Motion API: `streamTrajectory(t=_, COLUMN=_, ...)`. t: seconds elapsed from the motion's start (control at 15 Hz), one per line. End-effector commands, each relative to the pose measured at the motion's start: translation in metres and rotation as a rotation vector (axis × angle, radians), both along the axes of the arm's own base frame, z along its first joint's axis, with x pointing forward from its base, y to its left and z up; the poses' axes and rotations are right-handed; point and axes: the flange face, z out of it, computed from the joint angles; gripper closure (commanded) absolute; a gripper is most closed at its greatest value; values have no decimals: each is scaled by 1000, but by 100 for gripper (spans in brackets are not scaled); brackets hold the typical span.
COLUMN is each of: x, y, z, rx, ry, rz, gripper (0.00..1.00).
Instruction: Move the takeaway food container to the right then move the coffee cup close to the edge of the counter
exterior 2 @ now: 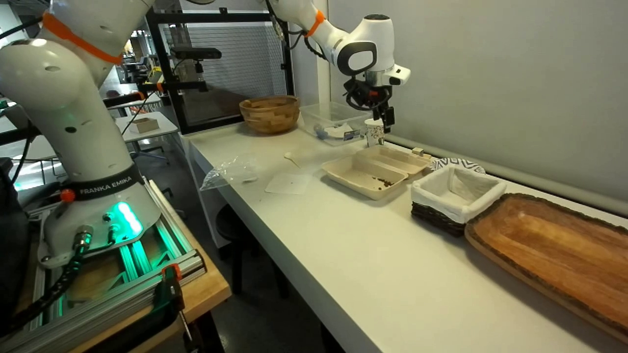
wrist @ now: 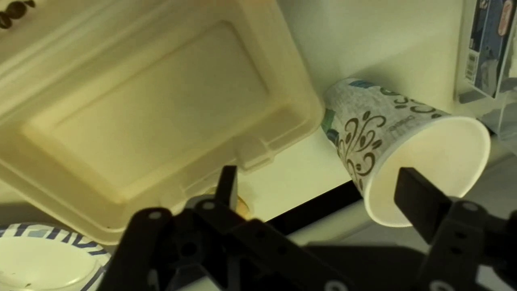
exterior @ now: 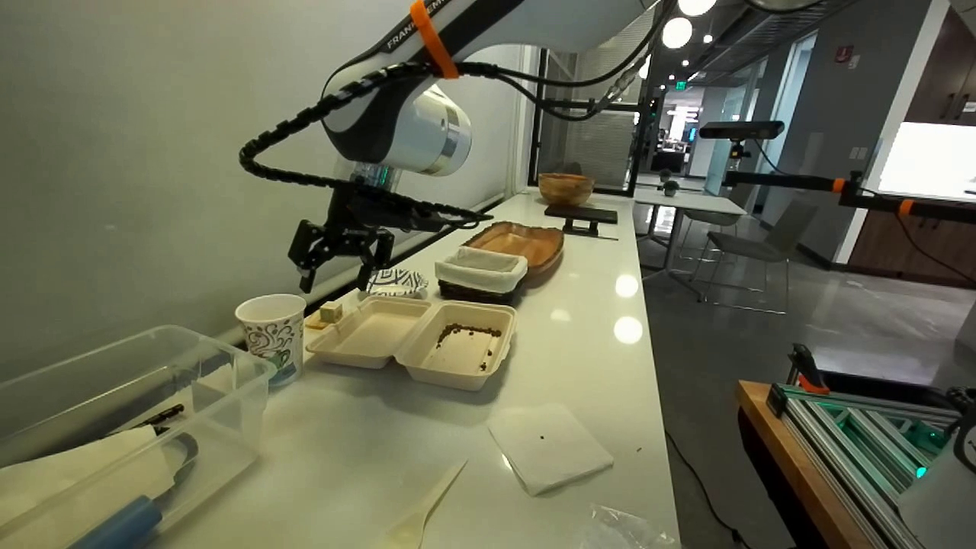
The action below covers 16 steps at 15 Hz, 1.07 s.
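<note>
The food box is beige, its crumbs dark brown. The cup is white with brown swirls, and blue and green patches near its base. The counter is white, the shallow bowl white with dark blue zigzags, the wooden tray orange-brown with a darker edge, and the gripper black.

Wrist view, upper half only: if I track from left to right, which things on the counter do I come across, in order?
The takeaway food container → the coffee cup → part of the clear plastic tub, at the picture's right edge.
</note>
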Motion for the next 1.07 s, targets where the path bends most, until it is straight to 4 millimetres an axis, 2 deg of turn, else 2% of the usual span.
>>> streamTrajectory(t=0.0, x=21, y=6, z=-17, rx=34, ry=-33, rz=-20, gripper=0)
streamTrajectory(t=0.07, x=23, y=8, z=-20, rx=40, ry=-36, rz=-19, gripper=7)
streamTrajectory(t=0.13, x=26, y=10, z=-23, rx=42, ry=-39, rz=-16, gripper=27)
streamTrajectory(t=0.4, x=30, y=14, z=-27, rx=36, ry=-38, rz=-7, gripper=58)
streamTrajectory(t=0.67, x=25, y=13, z=-23, rx=42, ry=-29, rz=-11, gripper=89)
streamTrajectory(t=0.8, x=23, y=16, z=-20, rx=51, ry=-33, rz=-9, gripper=100)
streamTrajectory(t=1.0, x=20, y=23, z=-13, rx=71, ry=-41, rz=3, gripper=100)
